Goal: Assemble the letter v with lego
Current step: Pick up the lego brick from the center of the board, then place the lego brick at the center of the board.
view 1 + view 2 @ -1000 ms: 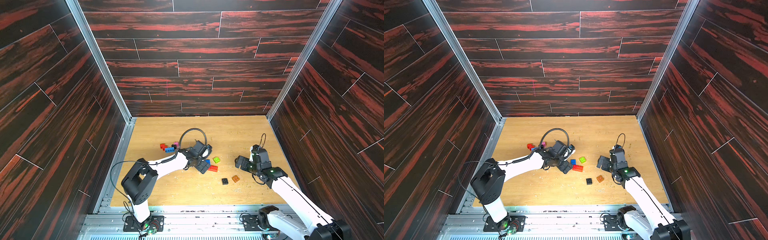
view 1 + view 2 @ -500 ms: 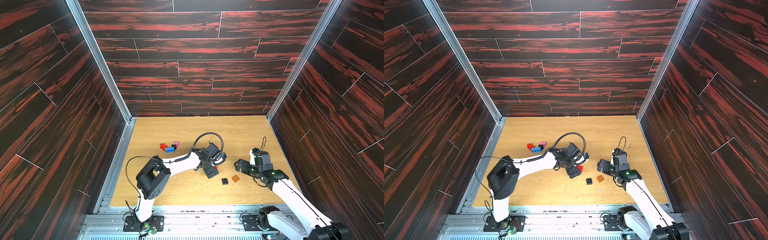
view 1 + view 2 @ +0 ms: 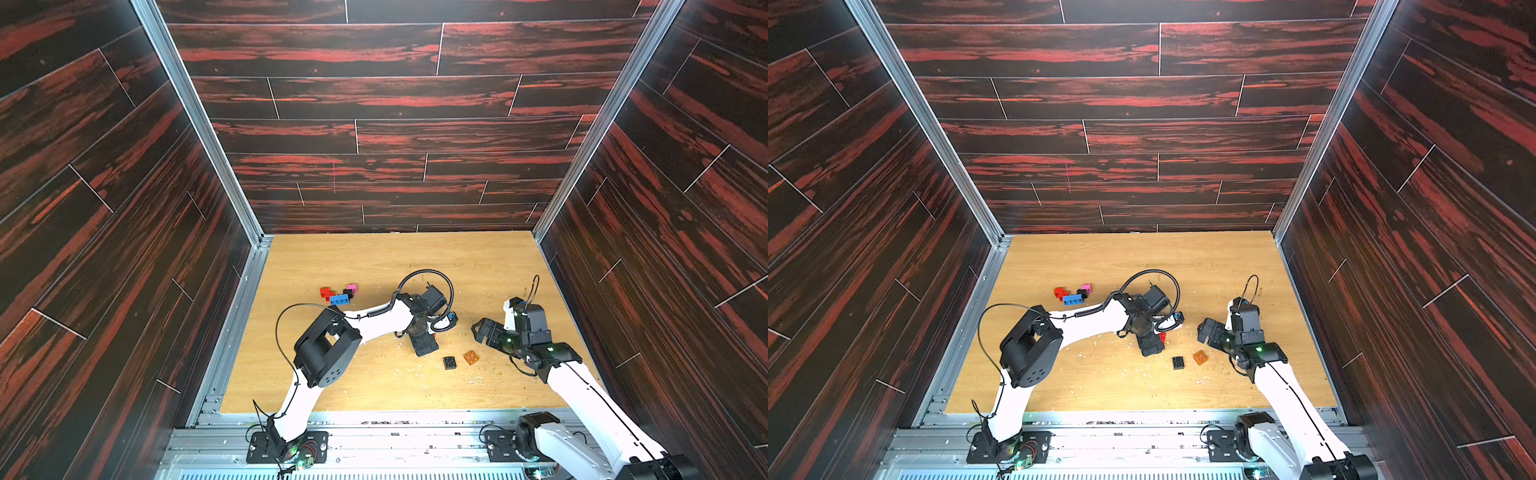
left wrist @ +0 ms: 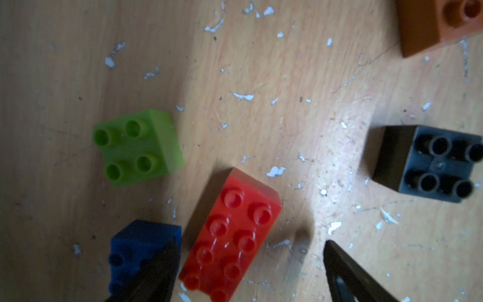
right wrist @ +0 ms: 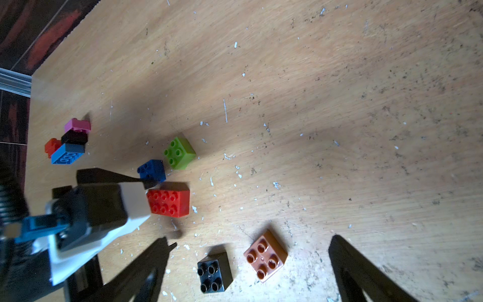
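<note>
The left end effector (image 4: 249, 244) stands with fingers apart, straddling the red brick (image 4: 230, 235) on the counter (image 3: 374, 266), one finger just beside the dark blue brick (image 4: 141, 240). The lime green brick (image 4: 136, 146) lies near. The right end effector (image 5: 251, 239) is spread wide, near the black brick (image 5: 214, 272) and the orange brick (image 5: 265, 255). A cluster (image 3: 338, 294) of red, blue, black and pink bricks sits well apart.

Left pincer (image 4: 249, 244) now astride red brick (image 4: 231, 232)

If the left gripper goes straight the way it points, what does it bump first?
Probably the red oblong studded plastic brick between its open fingers; one finger might clip the dark blue square brick.
</note>
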